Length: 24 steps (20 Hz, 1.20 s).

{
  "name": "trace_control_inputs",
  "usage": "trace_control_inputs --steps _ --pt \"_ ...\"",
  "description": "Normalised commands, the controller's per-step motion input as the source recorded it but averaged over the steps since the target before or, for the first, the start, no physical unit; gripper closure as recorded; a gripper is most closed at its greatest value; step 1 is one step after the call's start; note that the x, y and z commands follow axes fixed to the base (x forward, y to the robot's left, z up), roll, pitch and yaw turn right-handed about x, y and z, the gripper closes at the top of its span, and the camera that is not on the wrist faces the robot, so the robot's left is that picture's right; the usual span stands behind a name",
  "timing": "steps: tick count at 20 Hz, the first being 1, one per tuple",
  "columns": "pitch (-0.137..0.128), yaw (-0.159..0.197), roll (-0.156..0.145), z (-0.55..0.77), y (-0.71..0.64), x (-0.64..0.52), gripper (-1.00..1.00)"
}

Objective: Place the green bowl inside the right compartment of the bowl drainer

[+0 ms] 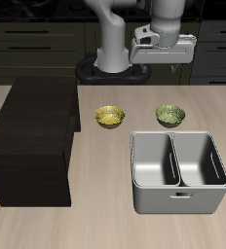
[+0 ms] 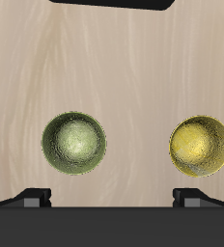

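Observation:
The green bowl [image 1: 170, 116] stands upright on the wooden table, just behind the bowl drainer [image 1: 137, 173], a light-grey tub whose two wells hold nothing. My gripper [image 1: 165, 60] hangs high above the table, behind and above the green bowl, with nothing in it. In the wrist view the green bowl [image 2: 74, 143] lies far below, off to one side of the gripper [image 2: 112, 198]. Its fingertips [image 2: 34, 198] stand wide apart, so it is open.
A yellow bowl [image 1: 110, 118] [image 2: 201, 146] of like size sits beside the green one. A tall dark cabinet block [image 1: 32, 141] fills the table's other side. The robot's base [image 1: 107, 68] stands at the back.

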Motion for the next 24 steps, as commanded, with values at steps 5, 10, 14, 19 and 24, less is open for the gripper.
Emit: trace_control_inputs --steps 5,10,14,19,24 --pt "0.018 0.008 0.009 -0.21 0.02 0.02 -1.00" --pt "0.032 0.014 -0.013 -0.32 0.06 0.04 -1.00" --pt "0.020 0.014 0.012 -0.29 0.18 -0.02 -1.00" --pt "0.007 0.026 -0.009 -0.20 0.10 -0.01 -1.00" --pt "0.032 -0.010 0.013 -0.28 0.10 -0.08 -1.00"
